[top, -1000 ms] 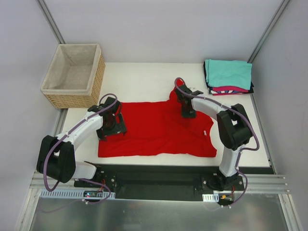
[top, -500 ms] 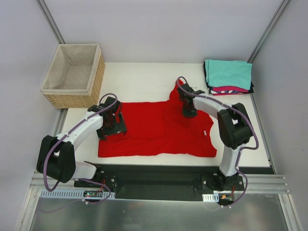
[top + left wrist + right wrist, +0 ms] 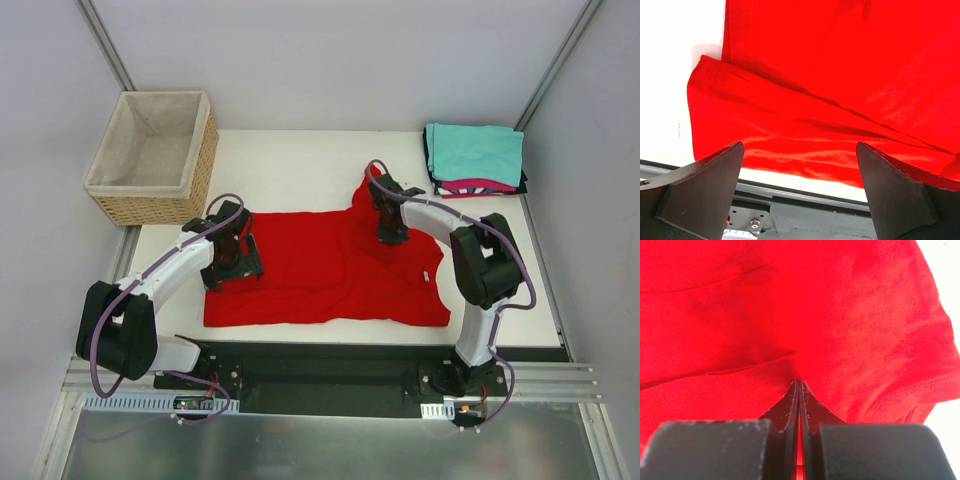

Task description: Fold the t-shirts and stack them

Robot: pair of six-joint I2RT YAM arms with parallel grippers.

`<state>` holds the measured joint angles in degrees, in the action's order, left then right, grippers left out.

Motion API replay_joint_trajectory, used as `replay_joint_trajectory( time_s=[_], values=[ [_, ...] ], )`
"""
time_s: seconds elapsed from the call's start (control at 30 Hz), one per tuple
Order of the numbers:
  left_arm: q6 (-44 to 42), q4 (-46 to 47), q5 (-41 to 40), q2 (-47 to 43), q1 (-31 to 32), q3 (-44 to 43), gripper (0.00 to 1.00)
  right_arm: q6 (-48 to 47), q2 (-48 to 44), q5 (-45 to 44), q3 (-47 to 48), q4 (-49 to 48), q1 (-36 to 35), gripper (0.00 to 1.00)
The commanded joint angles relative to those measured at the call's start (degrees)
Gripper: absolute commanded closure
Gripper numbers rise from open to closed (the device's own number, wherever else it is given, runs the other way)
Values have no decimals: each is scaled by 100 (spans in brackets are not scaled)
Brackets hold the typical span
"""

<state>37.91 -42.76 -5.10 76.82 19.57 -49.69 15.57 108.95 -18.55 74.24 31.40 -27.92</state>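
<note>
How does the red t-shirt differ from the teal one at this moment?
The red t-shirt lies spread open; the teal t-shirt is folded into a rectangle. The red one rests alone on the table; the teal one tops a stack at the far right corner. The right gripper is shut on the red one's cloth; nothing touches the teal one. Both are plain-coloured cloth.

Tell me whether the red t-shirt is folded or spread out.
Mostly spread: the red t-shirt lies wide across the table, a sleeve sticking out, unlike the folded stack in the corner.
</note>
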Motion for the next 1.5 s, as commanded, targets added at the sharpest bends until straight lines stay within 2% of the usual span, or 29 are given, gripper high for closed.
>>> replay_joint_trajectory(
  time_s=[0.0, 0.57, 1.17, 1.37, 1.43, 1.47],
  values=[
    [-56, -118, -131, 0, 64, -172, 5, 51, -101, -17, 29, -55, 24, 99],
    [-73, -127, -123, 0, 64, -146, 5, -116, -471, -325, 688, 332, 120, 99],
    [-108, -145, -166, -9, 64, -164, 5, -195, 372, -149, 1611, 551, 454, 99],
    [-117, -145, -175, 9, 64, -181, 5, -213, 488, 8, 1515, 525, 446, 99],
    [-117, -153, -166, 0, 64, -181, 5, -247, 165, 70, 1340, 307, 437, 89],
    [-109, -153, -158, -17, 64, -181, 5, -274, 40, 70, 1200, 236, 445, 68]
  ],
)
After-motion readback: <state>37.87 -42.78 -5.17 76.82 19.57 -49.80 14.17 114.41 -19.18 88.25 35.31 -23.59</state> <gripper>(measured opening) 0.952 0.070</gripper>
